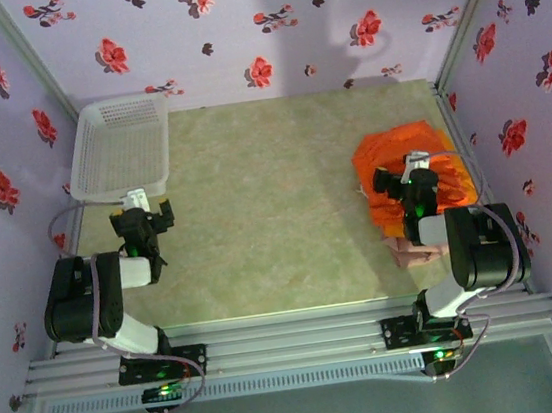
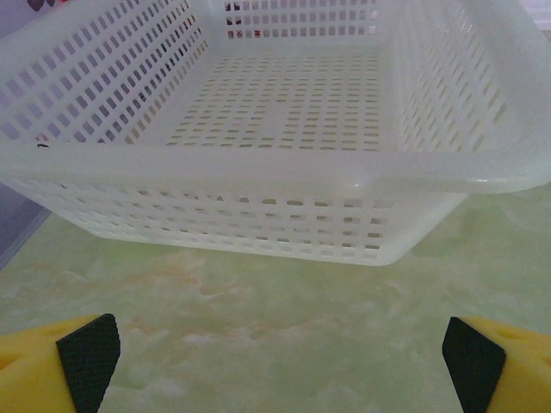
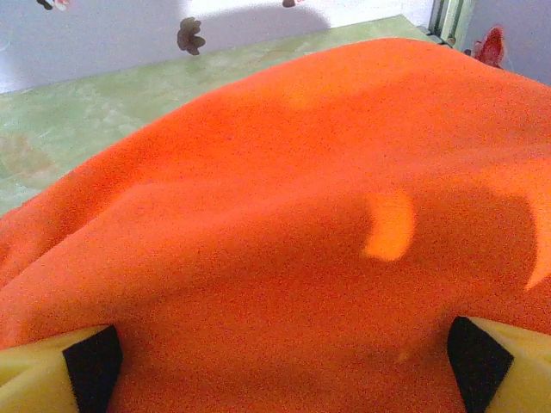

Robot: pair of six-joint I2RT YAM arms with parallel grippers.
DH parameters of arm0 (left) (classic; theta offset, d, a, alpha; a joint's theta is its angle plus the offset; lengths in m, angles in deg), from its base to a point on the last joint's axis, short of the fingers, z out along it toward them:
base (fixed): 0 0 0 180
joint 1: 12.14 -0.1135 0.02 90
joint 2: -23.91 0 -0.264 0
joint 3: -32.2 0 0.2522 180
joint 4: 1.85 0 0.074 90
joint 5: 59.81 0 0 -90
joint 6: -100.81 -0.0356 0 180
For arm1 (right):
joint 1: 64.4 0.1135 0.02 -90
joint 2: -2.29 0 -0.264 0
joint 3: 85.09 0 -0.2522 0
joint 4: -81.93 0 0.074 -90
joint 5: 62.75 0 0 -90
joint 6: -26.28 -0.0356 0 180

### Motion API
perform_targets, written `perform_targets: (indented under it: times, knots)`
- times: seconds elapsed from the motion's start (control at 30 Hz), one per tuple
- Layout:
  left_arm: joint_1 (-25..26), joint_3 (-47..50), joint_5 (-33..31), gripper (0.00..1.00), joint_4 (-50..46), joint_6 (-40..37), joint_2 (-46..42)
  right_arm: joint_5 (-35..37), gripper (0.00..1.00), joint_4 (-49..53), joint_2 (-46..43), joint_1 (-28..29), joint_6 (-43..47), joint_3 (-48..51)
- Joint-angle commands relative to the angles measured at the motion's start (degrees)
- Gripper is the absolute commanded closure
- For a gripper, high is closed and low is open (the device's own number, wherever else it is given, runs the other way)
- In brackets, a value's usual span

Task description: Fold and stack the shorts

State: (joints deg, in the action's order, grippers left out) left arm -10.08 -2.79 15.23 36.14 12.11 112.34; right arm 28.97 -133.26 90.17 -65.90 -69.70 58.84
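Note:
A heap of bright orange shorts (image 1: 389, 155) lies at the right side of the table, and the same orange shorts (image 3: 284, 172) spread across the right wrist view. A bit of dusty pink-beige shorts (image 1: 408, 252) sticks out near the right arm's base. My right gripper (image 1: 414, 167) hovers over the orange heap. In its own view the right gripper (image 3: 284, 370) is open, with orange fabric lying under and between the black pads (image 3: 90, 366). My left gripper (image 1: 141, 205) stands at the left, and the left gripper (image 2: 280, 370) is open over bare table.
A white mesh basket (image 1: 117, 145) stands at the back left, with the basket's near rim (image 2: 258, 163) just ahead of the left fingers (image 2: 86, 361). Flowered walls close the table (image 1: 266, 208) on three sides. A metal rail runs along the near edge.

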Motion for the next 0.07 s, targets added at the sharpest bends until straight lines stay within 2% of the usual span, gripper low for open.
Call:
perform_targets:
  times: [0.0, 0.03]
  knots:
    - [-0.4, -0.7, 0.4, 0.01, 0.5, 0.2, 0.1, 0.9, 0.01, 1.6, 0.7, 0.4, 1.0, -0.9]
    - [-0.4, -0.7, 0.4, 0.00, 0.5, 0.2, 0.1, 0.9, 0.01, 1.6, 0.7, 0.4, 1.0, -0.9]
